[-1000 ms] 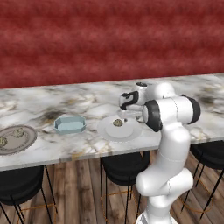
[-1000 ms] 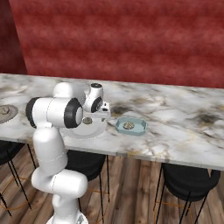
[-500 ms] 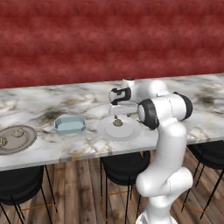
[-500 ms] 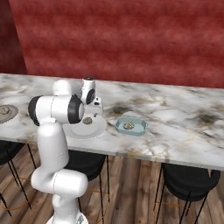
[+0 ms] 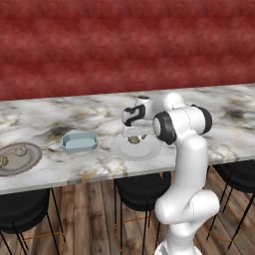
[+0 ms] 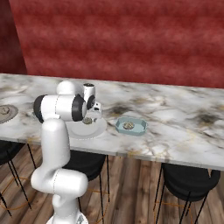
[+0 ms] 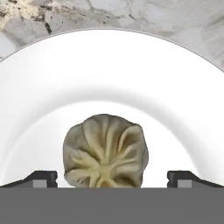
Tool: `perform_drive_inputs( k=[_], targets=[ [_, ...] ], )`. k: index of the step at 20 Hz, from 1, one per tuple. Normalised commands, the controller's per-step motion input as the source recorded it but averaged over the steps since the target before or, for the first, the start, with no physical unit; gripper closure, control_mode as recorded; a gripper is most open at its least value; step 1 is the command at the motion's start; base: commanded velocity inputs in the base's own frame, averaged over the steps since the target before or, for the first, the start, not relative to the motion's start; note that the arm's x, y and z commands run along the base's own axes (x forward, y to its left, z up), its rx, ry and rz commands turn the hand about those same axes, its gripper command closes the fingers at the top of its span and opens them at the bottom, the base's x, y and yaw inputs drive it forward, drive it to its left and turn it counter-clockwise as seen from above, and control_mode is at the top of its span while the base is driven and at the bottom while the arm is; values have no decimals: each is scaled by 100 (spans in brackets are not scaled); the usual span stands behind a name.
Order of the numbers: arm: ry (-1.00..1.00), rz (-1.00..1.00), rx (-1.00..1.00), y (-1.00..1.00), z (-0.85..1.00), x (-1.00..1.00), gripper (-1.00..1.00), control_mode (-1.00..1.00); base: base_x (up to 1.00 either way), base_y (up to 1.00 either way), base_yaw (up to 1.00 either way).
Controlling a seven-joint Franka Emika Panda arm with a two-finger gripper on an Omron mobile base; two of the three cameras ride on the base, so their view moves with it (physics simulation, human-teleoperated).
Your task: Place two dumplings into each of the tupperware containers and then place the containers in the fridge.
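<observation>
A tan pleated dumpling (image 7: pixel 105 151) lies on the round white plate (image 7: pixel 112 65), between my gripper (image 7: pixel 112 178) fingertips, which stand wide open on either side of it. In the left base view my gripper (image 5: pixel 133 134) hangs low over that dumpling (image 5: pixel 133 140) on the white plate (image 5: pixel 149 152). A light-blue tupperware container (image 5: pixel 79 141) sits left of the plate and looks empty. In the right base view another tupperware container (image 6: pixel 131 126), right of the plate (image 6: pixel 98 130), holds one dumpling (image 6: pixel 128 125). Two dumplings (image 5: pixel 21 151) rest on a grey-brown plate (image 5: pixel 27 162) at far left.
Everything stands on a marble counter (image 5: pixel 60 174) in front of a red wall. Black stools (image 5: pixel 142 187) are tucked under the counter's near edge. The grey-brown plate (image 6: pixel 5 111) also shows at the left edge of the right base view.
The arm has come down over the white plate. The gripper now brackets the dumpling there, jaws unchanged and wide.
</observation>
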Motion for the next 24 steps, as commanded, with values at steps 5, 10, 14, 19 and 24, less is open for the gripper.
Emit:
perform_drive_inputs(
  k=[5,10,14,19,24],
  targets=[
    [0,0,0,1,-11,12,-100,-100,0,0,0],
    [2,0,0,3,-15,2,100,-100,0,0,0],
    [2,0,0,1,-1,0,100,-100,0,0,0],
    [0,0,0,-38,26,0,100,-100,0,0,0],
    [0,0,0,-91,31,1,100,-100,0,0,0]
  ],
)
